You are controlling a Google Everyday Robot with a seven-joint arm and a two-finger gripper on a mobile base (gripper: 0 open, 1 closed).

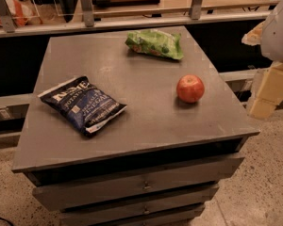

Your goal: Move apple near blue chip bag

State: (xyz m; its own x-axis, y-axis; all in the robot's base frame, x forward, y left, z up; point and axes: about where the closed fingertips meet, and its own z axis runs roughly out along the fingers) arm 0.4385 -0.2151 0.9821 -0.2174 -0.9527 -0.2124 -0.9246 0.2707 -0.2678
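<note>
Nearest the camera are the grey drawers (132, 185), stacked one under another below the tabletop (146, 121), each with a small knob at its middle. A speckled floor (264, 173) shows to the right of them.

On the tabletop, the blue chip bag (83, 105) lies flat toward the front left. It is dark navy with white lettering and is turned at a slant, one corner pointing to the front edge. The apple (190, 88) sits a little farther back, on the right side of the tabletop. It is red with a paler patch on top and rests on its base, near the right edge. Apple and blue chip bag are well apart, with a stretch of bare grey tabletop between them.

Beyond the right edge of the tabletop, off to the side of the apple, the claw (263, 100) shows as pale cream blocks at the border of the view. It touches neither the apple nor the tabletop. It is wide open. Above it sits a rounded white part of the arm (280, 29).

Farther back, a green snack bag (155, 44) lies near the far edge of the tabletop, right of the middle. Behind the tabletop a pale rail (132, 22) runs across with upright posts.
</note>
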